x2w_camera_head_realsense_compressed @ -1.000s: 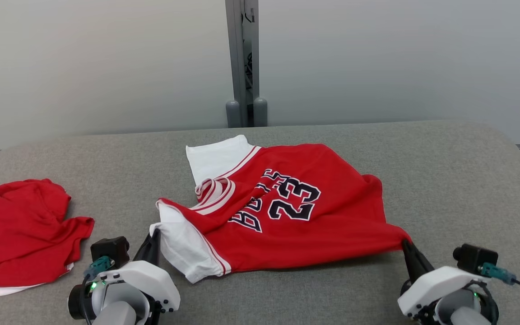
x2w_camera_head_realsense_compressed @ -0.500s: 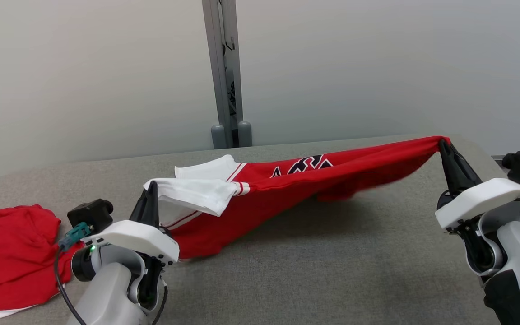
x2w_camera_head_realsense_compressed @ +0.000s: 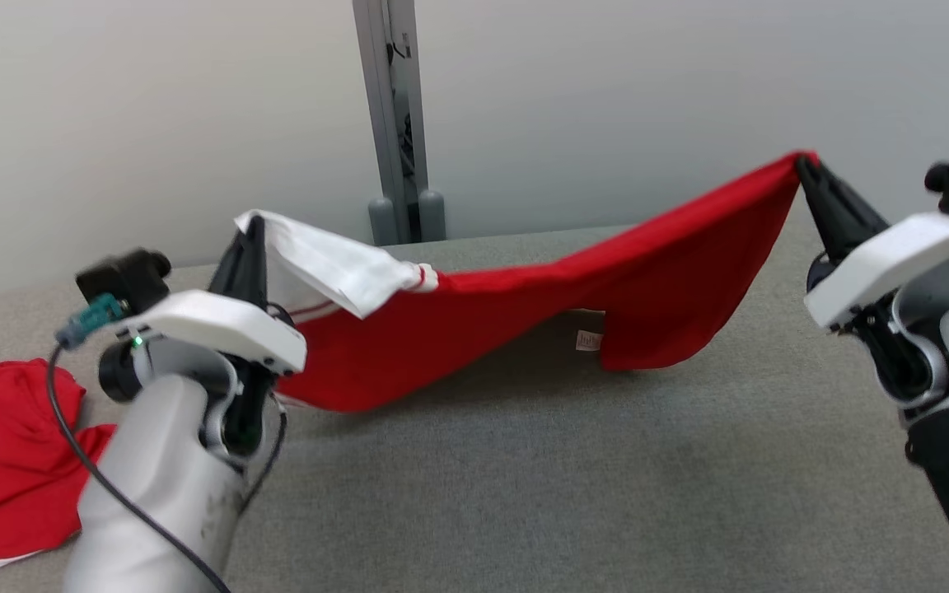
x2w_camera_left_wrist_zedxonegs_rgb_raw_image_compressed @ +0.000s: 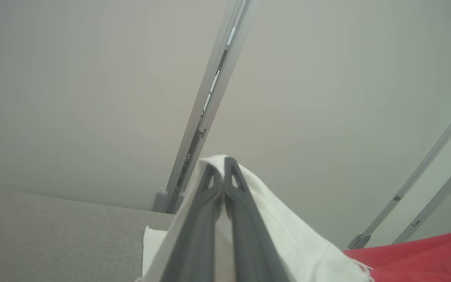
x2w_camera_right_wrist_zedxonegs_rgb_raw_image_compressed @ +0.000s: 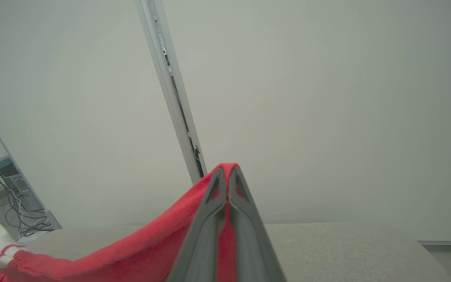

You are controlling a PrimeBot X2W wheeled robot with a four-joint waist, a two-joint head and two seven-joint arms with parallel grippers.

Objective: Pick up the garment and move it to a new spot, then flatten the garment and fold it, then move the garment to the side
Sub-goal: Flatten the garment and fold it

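The garment (x2w_camera_head_realsense_compressed: 524, 321) is a red sports shirt with white sleeves. It hangs in the air over the middle of the table (x2w_camera_head_realsense_compressed: 524, 494), stretched between the two hands. The left hand (x2w_camera_head_realsense_compressed: 252, 226) is pinched tight on a white sleeve edge, over the table's left part. The right hand (x2w_camera_head_realsense_compressed: 804, 169) is pinched tight on a red corner, higher up, over the table's right end. The middle of the shirt droops down. Its lowest folds are very near the table top, but it is hard to tell if they touch. A little white tag (x2w_camera_head_realsense_compressed: 588, 340) shows on the hanging part.

The shirt looks light and very soft. It sags wherever nothing holds it, so it will not keep a shape by itself. The cloth may be a bit slippy, so a thin pinch could slide off. The best places to hold are the corners and the sewn edges, far apart, so the shirt opens out wide.

A second ago the shirt lay on the table with its big number facing up. Both hands were low at the table's near edge, already holding that sleeve and that corner. Now both hands are up and the number is hidden. The camera has moved too. Another red cloth (x2w_camera_head_realsense_compressed: 5, 445) lies on the table's left end, as before.
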